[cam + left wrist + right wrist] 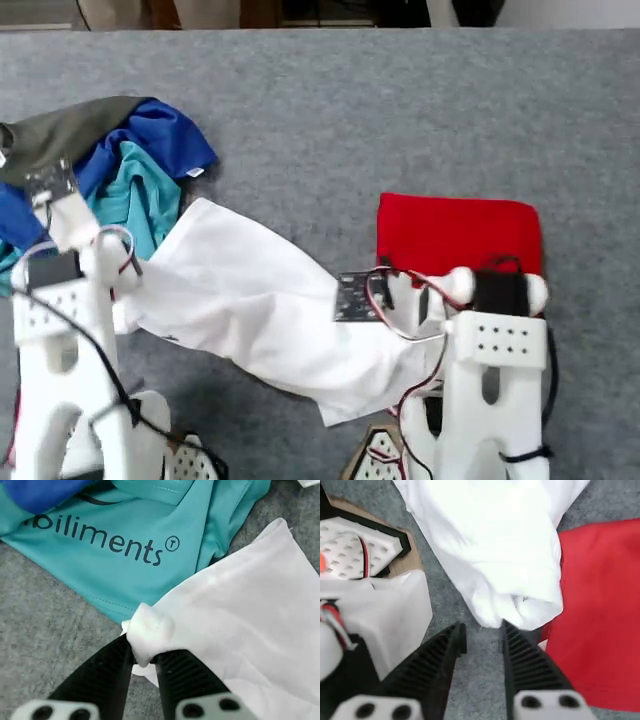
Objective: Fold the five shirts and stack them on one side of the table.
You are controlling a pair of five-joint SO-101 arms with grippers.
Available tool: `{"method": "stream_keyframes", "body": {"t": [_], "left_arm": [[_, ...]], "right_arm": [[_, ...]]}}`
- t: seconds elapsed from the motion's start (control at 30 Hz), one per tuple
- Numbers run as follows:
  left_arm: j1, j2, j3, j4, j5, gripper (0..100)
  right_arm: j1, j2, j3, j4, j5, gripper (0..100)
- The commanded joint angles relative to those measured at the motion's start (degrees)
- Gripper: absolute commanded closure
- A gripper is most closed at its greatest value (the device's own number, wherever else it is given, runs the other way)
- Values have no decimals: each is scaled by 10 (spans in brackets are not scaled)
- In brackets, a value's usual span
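White shirt (250, 310) lies spread diag. across mid grey table (400, 110); L gripper (142, 652) is clamped on a bunched corner of it, just beside teal shirt (100, 555). R gripper (483, 629) sits at the shirt's other end, fingers apart w/ nothing btwn them. Folded red shirt (458, 235) lies flat on right side, touching the white one; blue shirt (165, 135) & olive shirt (70, 135) are heaped w/ the teal at left

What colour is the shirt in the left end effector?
The shirt is white; left wrist view.
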Motion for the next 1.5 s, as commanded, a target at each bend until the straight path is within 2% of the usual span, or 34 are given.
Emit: {"method": "stream_keyframes", "body": {"t": [0.0, 0.1, 0.17, 0.4, 0.6, 0.7, 0.77, 0.87, 1.07, 1.2, 1.47], "left_arm": [[4, 98, -76, -28, 21, 981], [1, 169, -122, -44, 49, 981], [1, 204, -151, -45, 69, 981], [1, 298, -233, -48, 107, 981], [1, 354, -265, -48, 120, 981], [0, 373, -267, -48, 117, 981], [0, 383, -268, -49, 117, 981], [0, 386, -268, -49, 117, 981], [-18, 384, -268, -73, 134, 981], [-15, 385, -268, -70, 133, 981], [-14, 389, -268, -74, 133, 981]], "right_arm": [[-133, 3, 16, 13, -79, 881], [-281, 5, 14, -4, -169, 864], [-335, 6, 13, -20, -189, 864], [-344, 156, 34, -144, -226, 864], [-344, 315, 31, -286, -266, 868], [-341, 361, 31, -308, -268, 900], [-338, 368, 31, -318, -269, 990], [-309, 362, 16, -320, -269, 991], [-202, 364, -108, -284, -244, 998], [-158, 390, -196, -308, -234, 998], [-133, 563, -353, -428, -312, 996]]}}
